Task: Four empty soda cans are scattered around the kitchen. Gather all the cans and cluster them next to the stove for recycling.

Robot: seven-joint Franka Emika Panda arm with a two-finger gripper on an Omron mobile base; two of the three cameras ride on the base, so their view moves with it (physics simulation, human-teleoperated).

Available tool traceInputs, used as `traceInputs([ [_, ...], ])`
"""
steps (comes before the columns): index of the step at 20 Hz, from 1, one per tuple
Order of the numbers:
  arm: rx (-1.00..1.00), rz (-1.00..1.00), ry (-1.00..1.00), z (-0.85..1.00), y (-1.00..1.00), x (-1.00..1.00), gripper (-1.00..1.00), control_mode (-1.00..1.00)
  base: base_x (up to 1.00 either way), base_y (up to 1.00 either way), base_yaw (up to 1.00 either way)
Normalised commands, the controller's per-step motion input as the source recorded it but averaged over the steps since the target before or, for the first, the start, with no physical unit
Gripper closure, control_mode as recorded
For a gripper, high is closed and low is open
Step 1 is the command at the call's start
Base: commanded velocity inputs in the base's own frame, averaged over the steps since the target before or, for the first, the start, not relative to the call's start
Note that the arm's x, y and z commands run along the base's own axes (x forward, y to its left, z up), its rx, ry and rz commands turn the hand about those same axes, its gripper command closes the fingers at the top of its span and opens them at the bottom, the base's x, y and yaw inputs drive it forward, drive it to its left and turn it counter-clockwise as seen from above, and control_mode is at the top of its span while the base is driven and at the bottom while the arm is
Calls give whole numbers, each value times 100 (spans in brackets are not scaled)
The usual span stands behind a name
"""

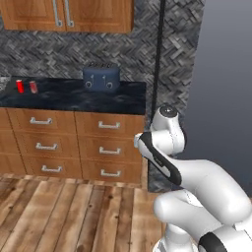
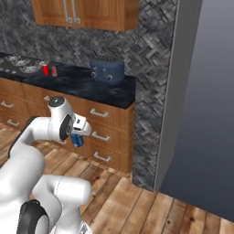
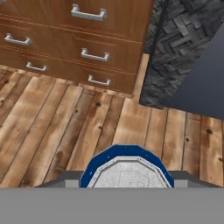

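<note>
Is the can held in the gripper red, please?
No, the can in the gripper is blue, while two red cans stand on the dark counter.

Even, soft rendered light fills all three views, with no clear source and hardly any cast shadows. The black countertop (image 1: 74, 96) carries faint mottled sheen rather than glare, and the robot arm (image 1: 197, 197) shows smooth grey shading. Everything is slightly soft and pixelated, with no edge distortion; the blue can (image 3: 127, 168) at 6 o'clock in the hand view is equally soft.
</note>
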Motion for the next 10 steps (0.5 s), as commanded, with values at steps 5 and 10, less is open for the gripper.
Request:
traceInputs([
  [5,0,0,0,0,0,0,100,100,38,65,0],
  [10,0,0,0,0,0,0,100,100,47,53,0],
])
